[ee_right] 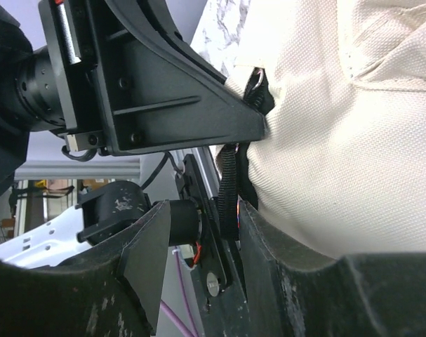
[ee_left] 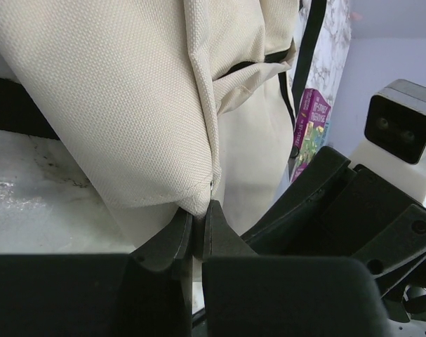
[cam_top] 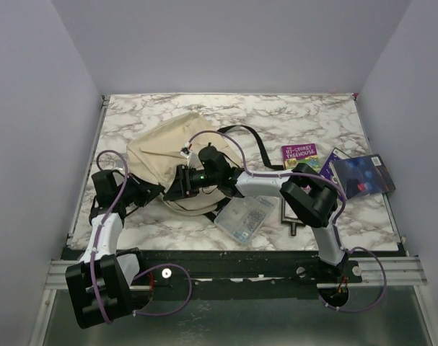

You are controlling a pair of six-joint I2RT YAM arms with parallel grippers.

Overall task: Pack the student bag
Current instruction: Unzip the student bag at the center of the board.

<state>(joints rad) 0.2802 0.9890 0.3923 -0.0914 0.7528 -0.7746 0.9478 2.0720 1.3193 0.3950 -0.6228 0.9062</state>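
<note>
Left wrist view: the left jaws are clamped together on a corner seam of the student bag [ee_left: 128, 91], which slumps on the surface [cam_top: 291, 119] right against them. The right jaws stand apart, with a black strap [ee_right: 230, 179] hanging between them. A purple book [cam_top: 299, 153], dark blue book [cam_top: 363, 175] and clear pouch [cam_top: 245, 216] lie outside the bag, right of both jaws — packing looks barely begun.

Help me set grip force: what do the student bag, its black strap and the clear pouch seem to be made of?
The student bag looks like cream woven cloth, matte, perhaps canvas or polyester: weave grain and soft folds show. Its black strap looks like woven webbing, probably nylon. The clear pouch seems glossy see-through plastic: contents show through.
</note>
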